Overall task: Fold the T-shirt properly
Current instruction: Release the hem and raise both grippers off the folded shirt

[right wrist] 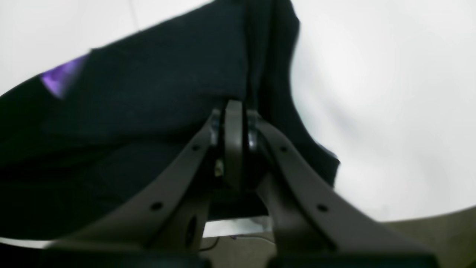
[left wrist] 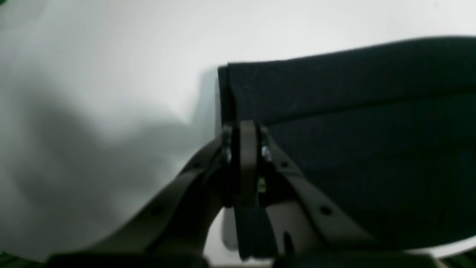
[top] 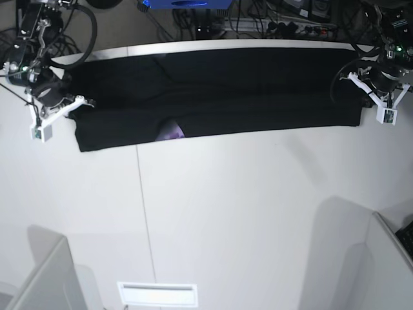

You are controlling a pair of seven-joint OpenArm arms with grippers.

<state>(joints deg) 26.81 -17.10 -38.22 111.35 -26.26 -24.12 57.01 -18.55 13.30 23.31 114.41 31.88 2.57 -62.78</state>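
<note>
Left wrist view: left gripper (left wrist: 247, 128) clamped shut on the short end of the T-shirt (left wrist: 353, 123), cloth trailing away to one side of the fingers (left wrist: 248, 149), liable to slip free if pulled unevenly. Right wrist view: right gripper (right wrist: 233, 108) likewise pinched tight on cloth at the other end, a purple patch (right wrist: 61, 76) peeking out, likely to bunch. Base view: stretched as a long band along the worktop's (top: 226, 213) far edge, held at both ends, prone to sagging or twisting crooked.
</note>
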